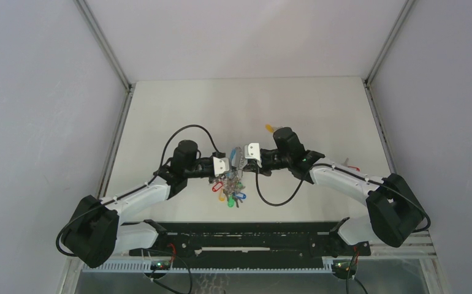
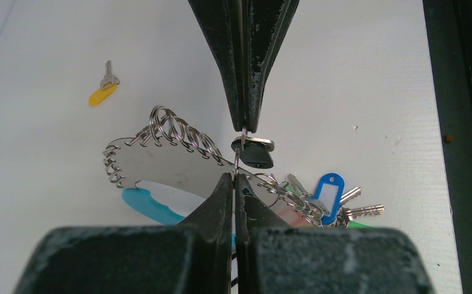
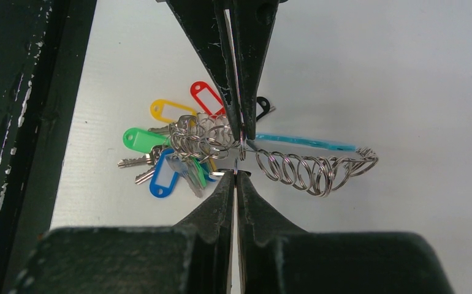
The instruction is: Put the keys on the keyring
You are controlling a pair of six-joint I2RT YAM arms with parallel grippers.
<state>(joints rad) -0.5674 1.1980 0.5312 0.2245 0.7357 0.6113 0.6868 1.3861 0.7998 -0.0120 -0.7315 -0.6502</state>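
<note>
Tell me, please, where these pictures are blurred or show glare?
Top external: evenly lit, sharp, the keyring tiny. Left wrist: left gripper base blurred up close, metal plate mirror-bright. Right wrist: right gripper base blurred, coloured tags sharp.

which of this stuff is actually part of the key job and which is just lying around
In the job: keyring, black-tag key.
Just lying about: loose yellow-tag key, black cable, black rail at the near edge.
</note>
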